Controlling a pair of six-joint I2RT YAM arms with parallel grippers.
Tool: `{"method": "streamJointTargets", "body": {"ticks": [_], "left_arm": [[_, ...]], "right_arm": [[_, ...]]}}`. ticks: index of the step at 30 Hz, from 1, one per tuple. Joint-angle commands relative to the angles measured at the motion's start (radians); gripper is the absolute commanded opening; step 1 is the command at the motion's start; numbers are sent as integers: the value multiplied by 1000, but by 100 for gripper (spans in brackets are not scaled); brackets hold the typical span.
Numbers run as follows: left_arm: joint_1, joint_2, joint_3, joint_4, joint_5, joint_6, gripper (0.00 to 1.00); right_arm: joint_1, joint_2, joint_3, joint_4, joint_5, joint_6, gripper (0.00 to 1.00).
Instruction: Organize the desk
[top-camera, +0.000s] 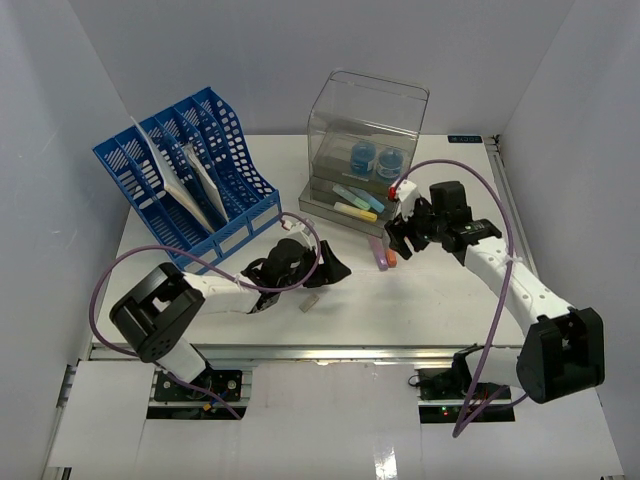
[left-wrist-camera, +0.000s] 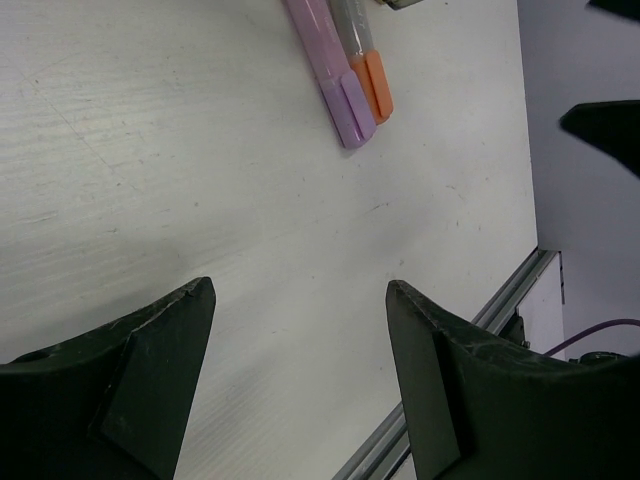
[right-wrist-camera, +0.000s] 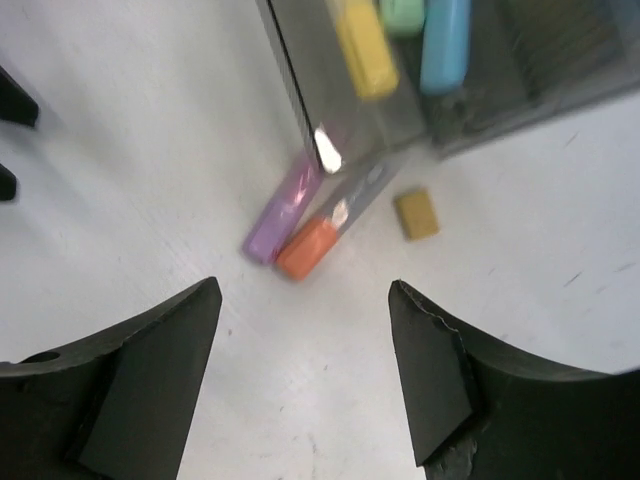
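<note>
White desk (top-camera: 420, 300) fills the floor between the pale walls, with a blue file rack (top-camera: 190, 175) at back left and a clear drawer box (top-camera: 365, 140) at back centre. Left gripper (left-wrist-camera: 300, 290) has fingers apart with nothing between them, low over bare desk near the middle. Right gripper (right-wrist-camera: 305, 290) is also spread and holding nothing, above a purple marker (right-wrist-camera: 285, 210) and orange marker (right-wrist-camera: 310, 245) lying side by side, touching, at the box's front, small tan block (right-wrist-camera: 415, 214) near them
</note>
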Motion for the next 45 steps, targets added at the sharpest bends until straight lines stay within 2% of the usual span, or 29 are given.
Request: {"method": "streamJointTargets", "body": {"ticks": [1, 3, 10, 22, 34, 45], "left_arm": [[-6, -69, -19, 9, -15, 21, 80], [-7, -82, -24, 3, -16, 19, 80], [-7, -135, -62, 1, -33, 13, 80], [-7, -162, -74, 9, -33, 11, 81], [-7, -137, -65, 40, -14, -5, 81], [-7, -148, -67, 26, -11, -11, 82]], "right_arm": [[-12, 41, -77, 166, 65, 232, 70], [-12, 54, -107, 251, 109, 313, 70], [-11, 147, -105, 425, 164, 388, 67], [-4, 295, -75, 475, 228, 431, 58], [27, 353, -95, 437, 273, 400, 50], [27, 341, -101, 319, 271, 307, 28]]}}
